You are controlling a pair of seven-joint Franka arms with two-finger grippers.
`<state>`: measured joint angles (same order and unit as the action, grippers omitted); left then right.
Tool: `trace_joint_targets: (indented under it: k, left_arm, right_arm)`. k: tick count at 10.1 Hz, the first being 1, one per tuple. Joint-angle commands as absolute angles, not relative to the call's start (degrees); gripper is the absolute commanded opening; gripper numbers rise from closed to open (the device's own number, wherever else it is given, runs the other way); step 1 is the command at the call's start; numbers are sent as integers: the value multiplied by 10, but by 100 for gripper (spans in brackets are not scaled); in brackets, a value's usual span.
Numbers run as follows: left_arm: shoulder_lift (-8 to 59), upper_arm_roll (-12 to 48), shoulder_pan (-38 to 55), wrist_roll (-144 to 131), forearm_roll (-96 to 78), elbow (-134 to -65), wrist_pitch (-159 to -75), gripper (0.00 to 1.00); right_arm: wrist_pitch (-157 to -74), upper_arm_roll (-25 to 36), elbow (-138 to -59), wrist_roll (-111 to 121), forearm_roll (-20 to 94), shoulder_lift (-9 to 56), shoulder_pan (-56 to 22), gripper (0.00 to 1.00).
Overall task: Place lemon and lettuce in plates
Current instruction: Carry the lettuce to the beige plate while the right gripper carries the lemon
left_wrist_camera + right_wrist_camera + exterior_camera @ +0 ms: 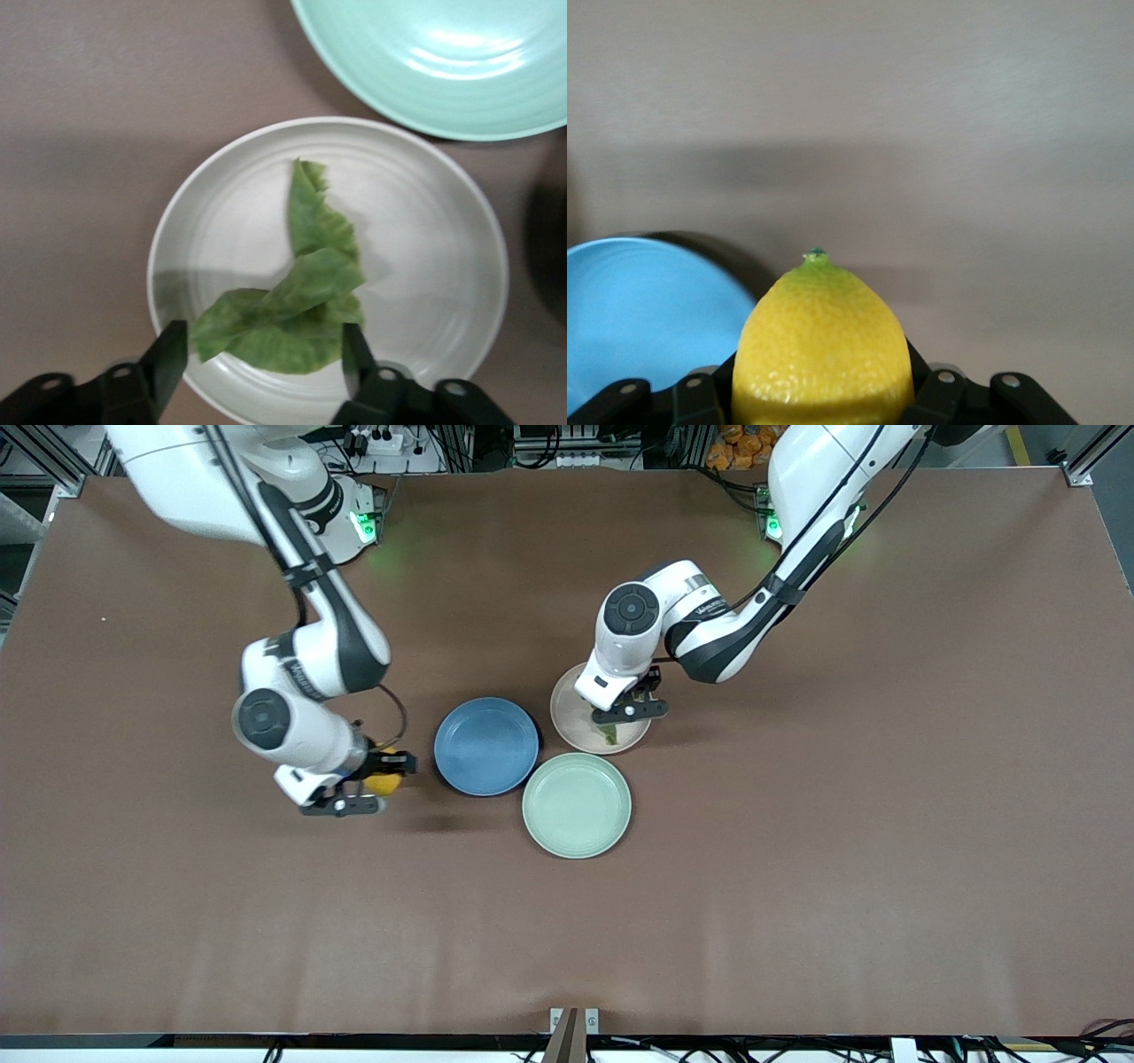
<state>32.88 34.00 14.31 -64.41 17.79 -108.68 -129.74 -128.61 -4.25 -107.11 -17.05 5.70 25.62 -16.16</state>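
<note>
- Altogether, the brown surface (pixel 797 868) carries 3 round plates of equal size, plus 1 lemon and 1 lettuce leaf, with 2 arms at work over them.
- Plate 1, the blue plate (pixel 486 746), lies toward the right arm's end of the group and has nothing on it.
- Plate 2, the beige-pink plate (pixel 574 722), lies just beside the blue one toward the left arm's end, partly covered in the front view by the left arm's wrist.
- Plate 3, the mint-green plate (pixel 577 805), lies nearer to the front camera than the other 2, close to both, and is bare.
- The lettuce (pixel 297 310) lies flat inside the beige-pink plate, its narrow end reaching past the plate's middle and its wide crumpled end near the rim.
- The left pincer (pixel 264 359) hangs low over that plate with its 2 fingers (pixel 166 354) spread wide, 1 on each side of the leaf's wide end and not clamping it.
- The lemon (pixel 822 345) sits clamped between the 2 fingers of the right pincer (pixel 368 784), its pointed tip with a small green nub sticking out past them.
- The right pincer with the lemon is over bare surface just beside the blue plate, at the right arm's end of it; the lemon is not on any plate.
</note>
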Motion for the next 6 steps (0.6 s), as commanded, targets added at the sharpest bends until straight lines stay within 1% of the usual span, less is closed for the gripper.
trace_joint_targets:
  k: [1, 3, 6]
  left_arm:
    - [319, 328, 130, -646, 197, -1076, -1280, 100]
    - [317, 302, 106, -588, 210, -1056, -1280, 100]
    - [314, 301, 34, -535, 214, -1037, -1280, 100]
  right_arm:
    - [-1277, -40, -1058, -241, 65, 258, -201, 37]
    - [-1284, -40, -1058, -293, 67, 271, -235, 37]
    - [-1311, -40, -1059, -313, 69, 297, -252, 37]
